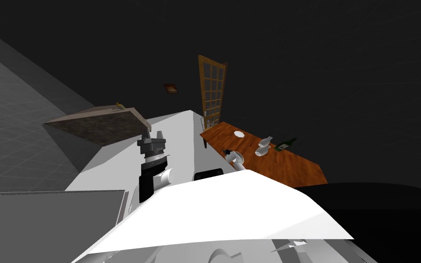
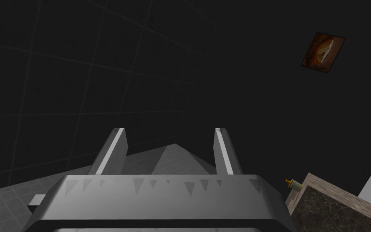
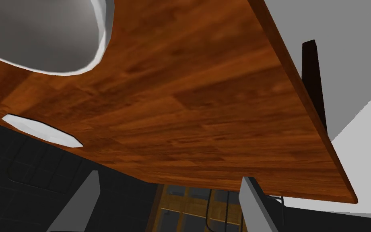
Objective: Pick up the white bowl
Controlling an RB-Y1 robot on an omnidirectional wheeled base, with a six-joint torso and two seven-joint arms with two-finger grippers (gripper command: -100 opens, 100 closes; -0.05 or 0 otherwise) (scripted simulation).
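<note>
Grasp not yet made: right gripper (image 3: 170, 177), fingers wide and empty, near white bowl (image 3: 40, 36) on desk (image 3: 205, 100).

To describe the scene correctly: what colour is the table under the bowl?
The table is reddish-brown wood grain, best in the right wrist view.

Tally around one wooden table (image 1: 292, 166)
One bowl, two vases, one plate (image 1: 239, 134), one green bottle (image 1: 286, 144); one glazed door (image 1: 213, 91), one wall picture (image 1: 171, 88).

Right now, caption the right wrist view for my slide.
Right gripper, fingers open, at the wooden table: white bowl close by, flat white dish near its edge.
</note>
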